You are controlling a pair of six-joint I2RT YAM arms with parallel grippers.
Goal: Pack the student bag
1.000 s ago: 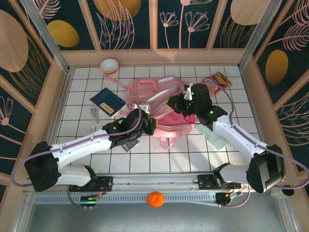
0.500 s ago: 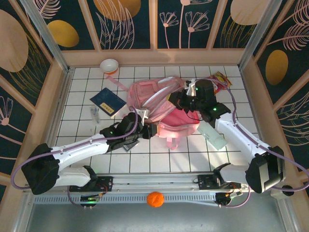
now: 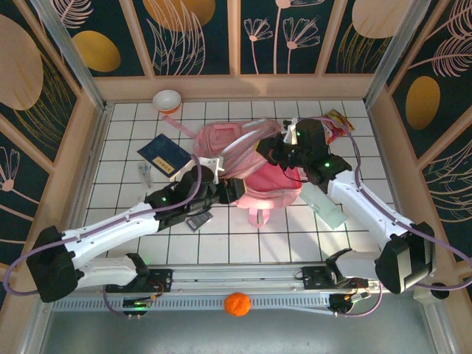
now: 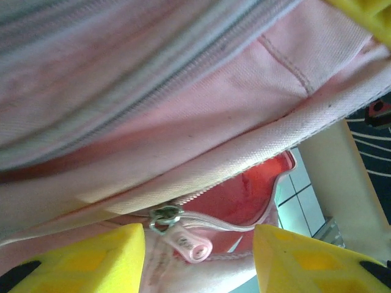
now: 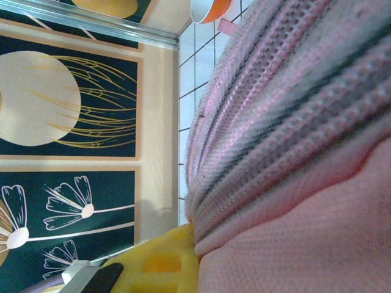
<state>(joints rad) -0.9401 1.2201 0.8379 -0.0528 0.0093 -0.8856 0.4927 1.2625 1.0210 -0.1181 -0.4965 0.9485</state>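
The student bag (image 3: 254,166), a big pink backpack, lies in the middle of the tiled table with its front pocket unzipped, showing a reddish inside (image 4: 256,189). My left gripper (image 3: 234,190) stands open at the bag's near left side. In the left wrist view its yellow fingers (image 4: 79,262) flank the metal slider and pink zipper pull (image 4: 183,235), which hang free between them. My right gripper (image 3: 276,151) is shut on the bag's pink mesh fabric (image 5: 293,140) at the bag's right side, holding it lifted. One yellow finger (image 5: 159,262) presses against that fabric.
A blue book (image 3: 164,155) and a small clear item (image 3: 145,175) lie left of the bag. A white and orange bowl (image 3: 167,99) sits at the back. A snack packet (image 3: 333,122) is at the back right, a pale green flat object (image 3: 324,206) under the right arm, and an orange ball (image 3: 237,304) in front.
My left gripper has opened and let go of the zipper pull, and that arm has risen slightly at the bag. The right gripper still holds the fabric, shifted slightly back.
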